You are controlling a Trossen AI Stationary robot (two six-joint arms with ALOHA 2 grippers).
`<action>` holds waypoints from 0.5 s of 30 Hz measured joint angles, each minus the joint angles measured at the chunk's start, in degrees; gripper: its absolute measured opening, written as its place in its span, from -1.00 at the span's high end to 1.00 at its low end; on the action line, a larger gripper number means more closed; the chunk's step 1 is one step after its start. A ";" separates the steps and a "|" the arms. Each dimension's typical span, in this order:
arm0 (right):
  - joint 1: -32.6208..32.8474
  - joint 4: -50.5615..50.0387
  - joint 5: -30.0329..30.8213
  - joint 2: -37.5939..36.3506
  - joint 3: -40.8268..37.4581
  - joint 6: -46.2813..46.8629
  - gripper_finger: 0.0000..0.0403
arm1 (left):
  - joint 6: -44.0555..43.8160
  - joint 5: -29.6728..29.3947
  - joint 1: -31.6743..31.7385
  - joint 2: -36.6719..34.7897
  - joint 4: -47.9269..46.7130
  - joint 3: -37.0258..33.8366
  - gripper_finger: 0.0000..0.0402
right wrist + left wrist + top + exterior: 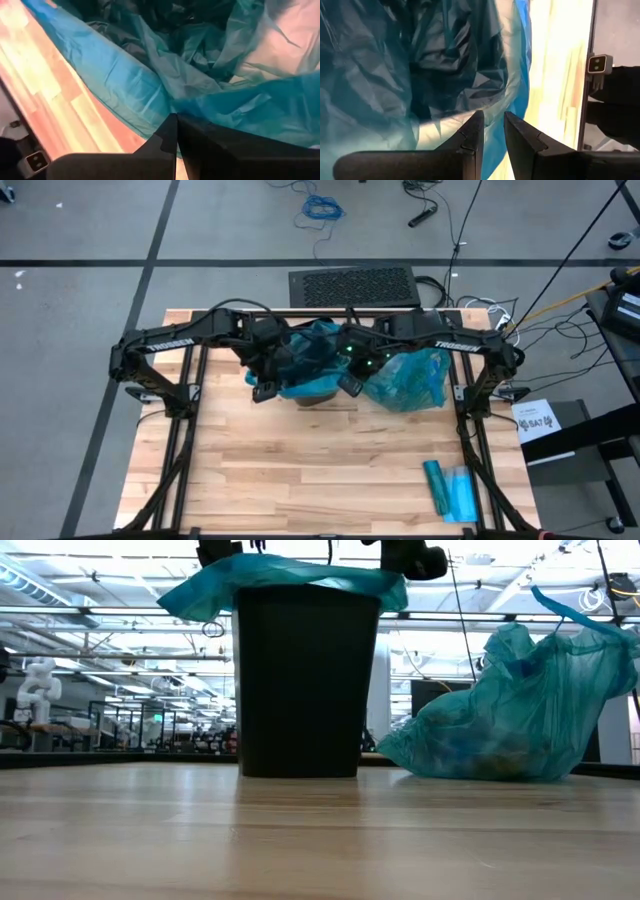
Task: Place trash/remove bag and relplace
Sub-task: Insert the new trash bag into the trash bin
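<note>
A black bin [305, 680] stands near the table's far edge, with a teal bag [290, 575] draped over its rim. Both arms hover over it. My left gripper [493, 125] is at the bag's rim on the bin's left side [285, 375], with a narrow gap between its fingers. My right gripper [176, 120] is shut on the bag's film at the bin's right side [342, 378]. A second, filled teal bag [510, 720] sits on its base on the table, right of the bin. The trash is hidden, apart from pale shapes showing dimly through its film [470, 755]. My left gripper stands at the bag's rim [470, 112], its fingers a little apart; I cannot tell whether they touch the film. My right gripper pinches a fold of the bag's film [175, 107] between its two fingers, coming from above and pointing down. The film spreads away slack over the bin's mouth.
A flat blue-teal packet [450, 490] lies by the table's near right corner. The table [300, 480] shows bare wood in front of the bin. A dark grille [352, 285] lies past the far edge. Cables trail at the right.
</note>
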 joint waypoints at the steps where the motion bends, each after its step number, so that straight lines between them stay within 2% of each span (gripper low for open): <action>1: 0.16 0.20 0.69 0.14 0.00 0.12 1.00 | -0.72 -0.20 0.00 0.00 -0.68 0.00 0.64; 5: 0.67 0.81 2.96 0.15 -0.03 0.91 1.00 | -1.45 -3.87 -0.35 -0.91 -3.78 0.00 0.64; 10: 0.62 0.80 3.00 0.15 -0.04 1.15 1.00 | -2.63 -4.90 -1.72 -2.69 -3.68 0.00 0.64; 15: 0.63 0.91 3.10 0.17 -0.04 2.12 1.00 | -3.47 -8.93 -3.83 -3.85 -3.79 0.00 0.64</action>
